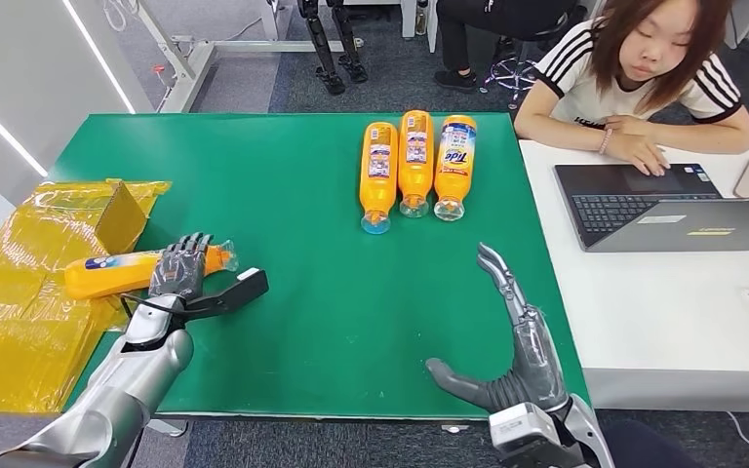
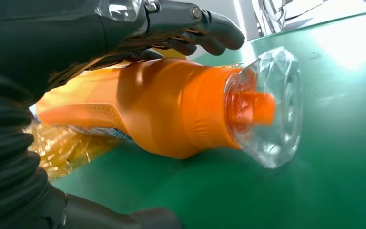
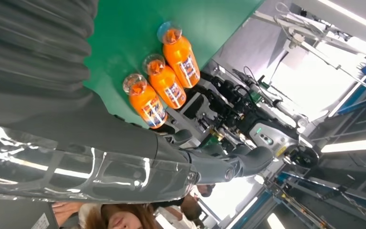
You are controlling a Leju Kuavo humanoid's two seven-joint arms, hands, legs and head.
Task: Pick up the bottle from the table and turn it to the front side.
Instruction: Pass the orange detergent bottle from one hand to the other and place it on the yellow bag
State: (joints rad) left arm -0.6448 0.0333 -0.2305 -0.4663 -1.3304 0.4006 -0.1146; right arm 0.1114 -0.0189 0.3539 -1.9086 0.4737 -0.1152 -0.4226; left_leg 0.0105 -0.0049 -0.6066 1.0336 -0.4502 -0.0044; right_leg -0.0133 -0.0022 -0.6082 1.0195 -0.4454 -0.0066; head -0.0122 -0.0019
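Head view, table (image 1: pixel 332 322): green top, the largest thing here, with a white desk just beside its right edge where a person sits at a laptop (image 1: pixel 663 210).
Yellow wrap (image 1: pixel 19 283): crinkled plastic sheeting and an open carton lie over the table's left edge.
Row of three (image 1: pixel 414 166): orange bottles lying side by side at the far middle, caps toward the robot, well apart from both hands.
Bottle (image 1: pixel 122 273): the task's bottle lies on its side at the left, base on the yellow wrap, clear cap pointing toward the table's middle.
Left hand (image 1: pixel 183 268): its fingers are draped over the bottle's neck end and the thumb is low, below them; the left wrist view shows dark fingers (image 2: pixel 209 33) curved above the orange shoulder. Whether they actually clamp it I cannot tell.
Right hand (image 1: pixel 507 331): spread flat, holding nothing, near the table's front edge.
Cap (image 2: pixel 267 107): clear, faceted and hard.
Handling: likely a full, fairly heavy bottle with stiff, smooth plastic walls that could slip or roll; the cap looks poor to hold. Better to wrap the waisted body just behind the shoulder, thumb opposite the fingers, before lifting and rolling the label up.
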